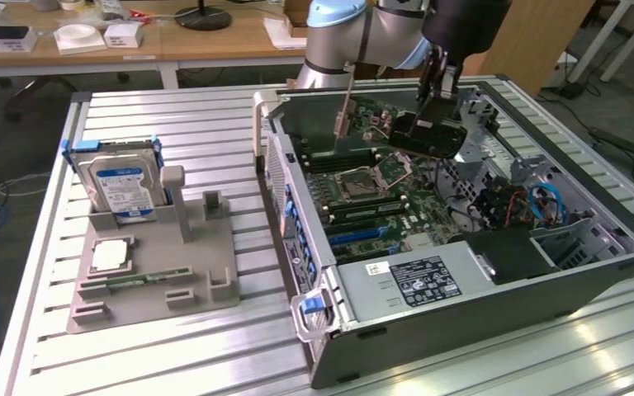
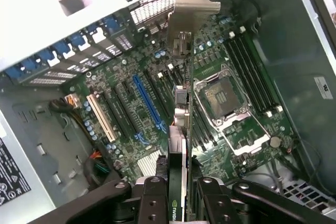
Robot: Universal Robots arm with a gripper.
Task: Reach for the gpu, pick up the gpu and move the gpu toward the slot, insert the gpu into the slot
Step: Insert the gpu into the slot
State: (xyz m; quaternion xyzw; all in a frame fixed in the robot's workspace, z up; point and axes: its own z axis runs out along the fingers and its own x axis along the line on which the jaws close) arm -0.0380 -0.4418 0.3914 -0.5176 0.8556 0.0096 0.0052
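Exterior view: the arm (image 1: 345,37) reaches down into an open computer case (image 1: 461,280) that lies on its side on the slatted metal bench (image 1: 185,346). The pincer (image 1: 428,124) hangs above the green motherboard (image 1: 389,206). It carries the gpu (image 1: 345,107), whose metal bracket hangs toward the exterior view's left. The card is in the air, clear of the board. The blue slot (image 1: 352,237) lies bare on the board, on the other side of the card from the square processor socket (image 1: 359,183). Toward the exterior view's left, well apart from the case, a grey holder (image 1: 212,256) sits on the bench with a hard drive (image 1: 122,186) standing upright in it.

Wrist view: the pincer (image 2: 179,184) has its 2 fingers (image 2: 155,198) pressed onto the gpu (image 2: 180,145), pinching the card by its flat faces, so it appears edge-on with the bracket at the far end. Below it lies the motherboard (image 2: 157,66). The card's edge runs between the long blue slot (image 2: 149,103) on 1 side and the processor socket (image 2: 223,98) on the other, and it is not seated in any connector. A white slot (image 2: 101,116) lies beyond the blue one, further from the card.
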